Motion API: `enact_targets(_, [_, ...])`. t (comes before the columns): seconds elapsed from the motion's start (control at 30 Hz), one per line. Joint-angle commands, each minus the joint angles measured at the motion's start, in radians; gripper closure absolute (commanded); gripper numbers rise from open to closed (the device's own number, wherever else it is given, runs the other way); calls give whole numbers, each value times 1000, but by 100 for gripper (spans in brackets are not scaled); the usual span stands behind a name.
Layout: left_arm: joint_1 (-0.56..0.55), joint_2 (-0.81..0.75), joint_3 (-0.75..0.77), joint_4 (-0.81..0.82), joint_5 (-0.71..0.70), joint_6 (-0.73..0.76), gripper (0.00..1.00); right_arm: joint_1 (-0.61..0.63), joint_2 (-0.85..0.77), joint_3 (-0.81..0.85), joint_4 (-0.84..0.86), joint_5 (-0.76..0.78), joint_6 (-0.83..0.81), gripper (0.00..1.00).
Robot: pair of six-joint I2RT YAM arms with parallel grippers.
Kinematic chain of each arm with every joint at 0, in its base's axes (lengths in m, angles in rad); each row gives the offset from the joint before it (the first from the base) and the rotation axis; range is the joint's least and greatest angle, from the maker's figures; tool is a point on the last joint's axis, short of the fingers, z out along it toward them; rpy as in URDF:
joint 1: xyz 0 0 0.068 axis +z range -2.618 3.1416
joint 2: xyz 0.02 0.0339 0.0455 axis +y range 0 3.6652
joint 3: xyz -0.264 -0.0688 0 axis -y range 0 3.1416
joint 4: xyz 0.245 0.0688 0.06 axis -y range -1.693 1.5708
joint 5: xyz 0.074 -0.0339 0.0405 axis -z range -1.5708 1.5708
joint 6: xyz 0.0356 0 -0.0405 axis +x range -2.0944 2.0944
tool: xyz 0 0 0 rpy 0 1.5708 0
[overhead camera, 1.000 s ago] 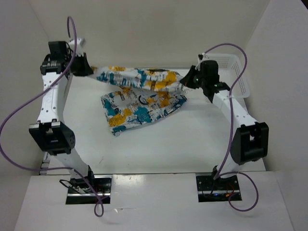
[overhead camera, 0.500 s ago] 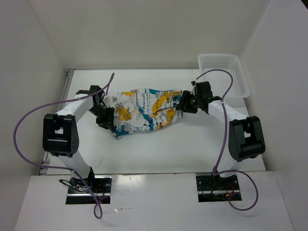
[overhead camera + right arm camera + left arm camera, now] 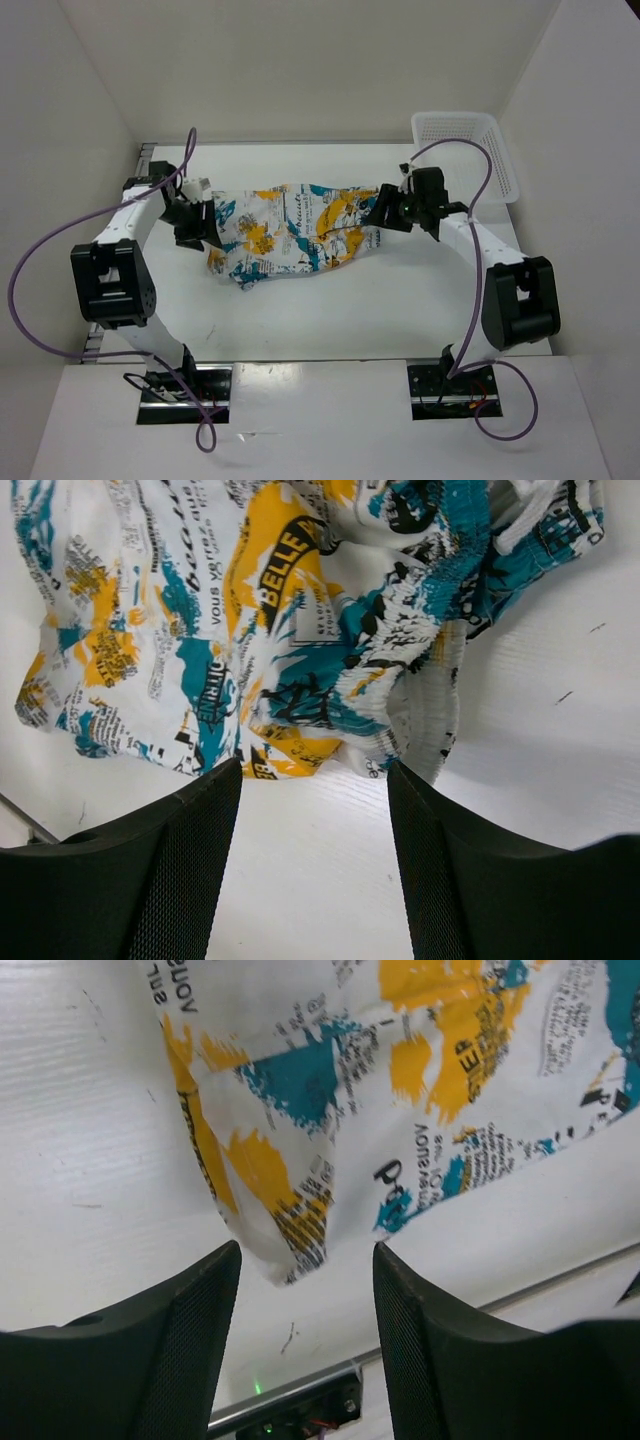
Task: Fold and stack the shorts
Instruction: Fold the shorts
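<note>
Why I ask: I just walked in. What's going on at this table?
A robot is partway through folding shorts, which lie rumpled on the table. The left gripper and the right gripper sit at opposite ends of the fabric, both open and gripping nothing. A basket stands at the far right corner.

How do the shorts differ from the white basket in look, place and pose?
The shorts are printed teal, orange and black; the basket is plain white mesh.
The shorts lie flat and wrinkled mid-table; the basket stands upright at the far right corner.
The shorts lie between the left gripper and the right gripper; the basket is beyond both.
Shared: both rest on the table, neither held.
</note>
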Motion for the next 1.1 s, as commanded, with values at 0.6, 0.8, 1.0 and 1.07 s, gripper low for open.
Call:
enact_targets(0.6, [-24,257,-24,48,118,4,93,-6,131,72,65,-13,27,34])
enact_targets(0.8, [-24,239,11,39,129,4,100,-6,177,128,85,-4,27,70])
enact_targets(1.0, [-13,238,170,16,163,4,100,-6,263,275,10,-55,-22,100])
enact_targets(1.07, [-13,238,261,16,199,4,100,-6,304,402,-1,-55,-22,100])
